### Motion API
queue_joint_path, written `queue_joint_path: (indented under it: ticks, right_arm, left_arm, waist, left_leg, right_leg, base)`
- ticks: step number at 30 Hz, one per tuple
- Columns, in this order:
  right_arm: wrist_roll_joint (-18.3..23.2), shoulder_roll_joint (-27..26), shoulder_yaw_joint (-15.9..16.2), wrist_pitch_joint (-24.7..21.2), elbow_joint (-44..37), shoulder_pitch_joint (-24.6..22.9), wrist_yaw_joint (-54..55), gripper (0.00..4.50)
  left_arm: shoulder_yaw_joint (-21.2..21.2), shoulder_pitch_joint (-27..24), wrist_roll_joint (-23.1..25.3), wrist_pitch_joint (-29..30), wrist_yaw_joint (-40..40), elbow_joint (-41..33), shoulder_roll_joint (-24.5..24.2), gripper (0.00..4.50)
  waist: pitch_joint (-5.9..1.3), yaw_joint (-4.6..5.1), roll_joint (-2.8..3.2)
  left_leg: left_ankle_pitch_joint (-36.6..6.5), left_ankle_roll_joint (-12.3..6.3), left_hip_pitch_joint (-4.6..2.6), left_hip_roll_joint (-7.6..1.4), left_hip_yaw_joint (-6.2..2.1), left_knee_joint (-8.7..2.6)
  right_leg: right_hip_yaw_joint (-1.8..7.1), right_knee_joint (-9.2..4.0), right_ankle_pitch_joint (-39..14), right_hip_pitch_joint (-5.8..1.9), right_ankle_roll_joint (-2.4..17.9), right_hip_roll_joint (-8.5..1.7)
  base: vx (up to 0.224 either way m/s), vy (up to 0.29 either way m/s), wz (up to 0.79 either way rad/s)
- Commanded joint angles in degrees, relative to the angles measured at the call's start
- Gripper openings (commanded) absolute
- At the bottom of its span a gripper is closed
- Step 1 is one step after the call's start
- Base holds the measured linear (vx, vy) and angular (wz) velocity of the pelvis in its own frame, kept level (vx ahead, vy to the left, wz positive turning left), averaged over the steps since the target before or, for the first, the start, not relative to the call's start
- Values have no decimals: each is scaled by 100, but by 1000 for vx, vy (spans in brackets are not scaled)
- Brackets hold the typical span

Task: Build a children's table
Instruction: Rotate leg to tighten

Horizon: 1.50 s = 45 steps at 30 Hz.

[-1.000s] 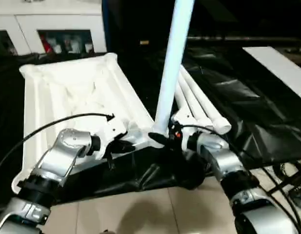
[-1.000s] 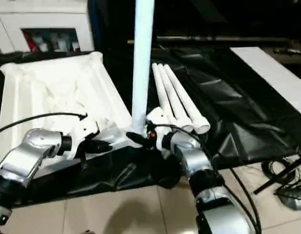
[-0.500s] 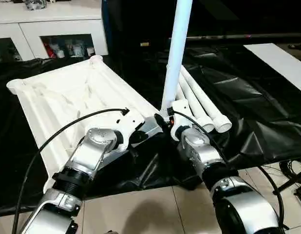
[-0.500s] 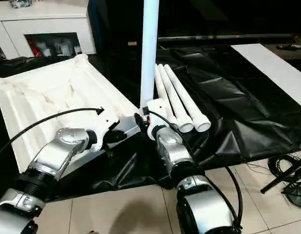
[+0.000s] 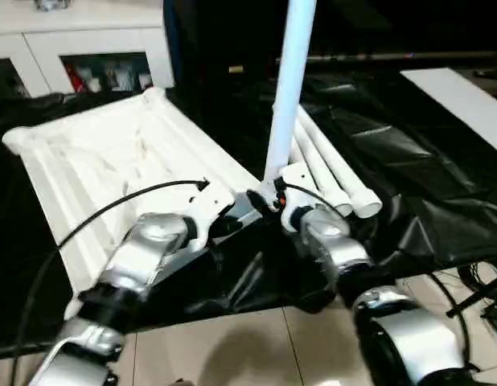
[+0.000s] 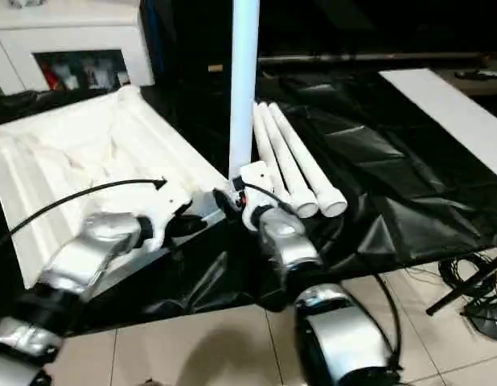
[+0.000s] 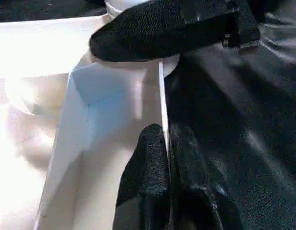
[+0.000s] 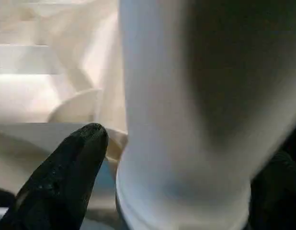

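Observation:
The children's table top [image 5: 112,153] lies white and upside down on a black sheet, ribs up. One white leg [image 5: 290,80] stands upright in its near right corner socket. Three more legs [image 5: 337,173] lie side by side on the sheet to the right. My right gripper [image 5: 264,197] is at the upright leg's base [image 8: 196,96], open, one finger [image 8: 66,172] standing clear of the leg on either side. Beside that corner, my left gripper [image 7: 166,132] is shut on the top's thin rim [image 7: 161,91].
The black sheet [image 5: 409,209] covers the work surface and hangs over its near edge. A white cabinet [image 5: 88,40] stands at the back left and a white board [image 5: 466,104] at the right. Cables and a stand foot [image 5: 486,281] lie on the tiled floor, bottom right.
My right gripper's fingers have spread away from the leg's base, and the leg stays upright in the socket. The left gripper keeps its hold on the rim. The camera has shifted.

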<state>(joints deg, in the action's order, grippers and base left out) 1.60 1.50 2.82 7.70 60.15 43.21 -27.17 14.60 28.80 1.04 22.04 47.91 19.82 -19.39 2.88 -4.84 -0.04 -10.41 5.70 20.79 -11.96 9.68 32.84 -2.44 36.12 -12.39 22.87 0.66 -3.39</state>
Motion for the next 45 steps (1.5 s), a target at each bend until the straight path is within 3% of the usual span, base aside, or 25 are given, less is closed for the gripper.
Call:
queue_joint_path:
  ticks: [1, 4, 6, 9, 12, 21, 31, 32, 45]
  right_arm:
    - [13, 36, 131, -77, -254, -61, -424, 399]
    - [85, 591, 451, -269, -1033, -417, -1779, 399]
    - [100, 729, 527, -329, -1183, -487, -2105, 399]
    - [130, 988, 669, -437, -1426, -596, -2696, 399]
    - [200, 1163, 707, -597, -1703, -683, -3059, 399]
    - [310, 1291, 612, -876, -1979, -734, -3184, 399]
    - [336, 1231, 626, -982, -2007, -789, -3136, 322]
    - [325, 1235, 637, -980, -2000, -794, -3127, 295]
    - [257, 1219, 650, -963, -1933, -873, -2995, 269]
  left_arm:
    - [180, -142, 28, 11, 252, 53, -79, 0]
    - [193, -147, -40, -207, 761, 63, -457, 0]
    - [195, -140, -87, -250, 905, 47, -540, 0]
    - [222, -102, -121, -309, 1145, 47, -692, 0]
    - [212, -56, -146, -319, 1278, 71, -769, 0]
    - [241, -55, -225, -370, 1527, 48, -841, 0]
    - [261, -56, -230, -375, 1573, 53, -878, 0]
    - [262, -58, -228, -373, 1577, 51, -882, 0]
    - [263, -81, -212, -329, 1547, 36, -879, 0]
  waist:
    - [-415, -14, -3]
    - [-401, -24, -19]
    - [-391, -46, -26]
    - [-357, -38, -12]
    - [-350, -48, -25]
    - [-387, -56, -18]
    - [-393, -72, -14]
    - [-393, -73, -12]
    - [-404, -78, -18]
  left_leg:
    - [-187, -452, 8, -81, 21, -268]
    - [-232, -586, 20, -76, 28, -255]
    - [-328, -615, 17, -82, 22, -249]
    - [-708, -456, -6, -118, 27, -286]
    - [-776, -361, -18, -116, 29, -288]
    - [-407, -448, 3, -98, 24, -251]
    - [-434, -394, -6, -99, 20, -248]
    - [-433, -396, -6, -98, 21, -246]
    - [-379, -422, -8, -95, 19, -235]
  right_leg:
    - [229, -293, 814, -316, 1369, -358]
    - [214, -284, 962, -328, 1448, -349]
    - [207, -300, 843, -341, 1403, -341]
    - [210, -351, 167, -301, 1424, -375]
    - [231, -376, -128, -305, 1381, -389]
    - [215, -304, 537, -324, 1510, -375]
    - [213, -301, 471, -331, 1510, -379]
    - [214, -301, 479, -329, 1511, -379]
    - [209, -287, 559, -338, 1526, -377]
  base:
    - [0, 0, 0]
    - [0, 0, 0]
    - [0, 0, 0]
    - [0, 0, 0]
    - [0, 0, 0]
    - [0, 0, 0]
    - [0, 0, 0]
    - [0, 0, 0]
    - [0, 0, 0]
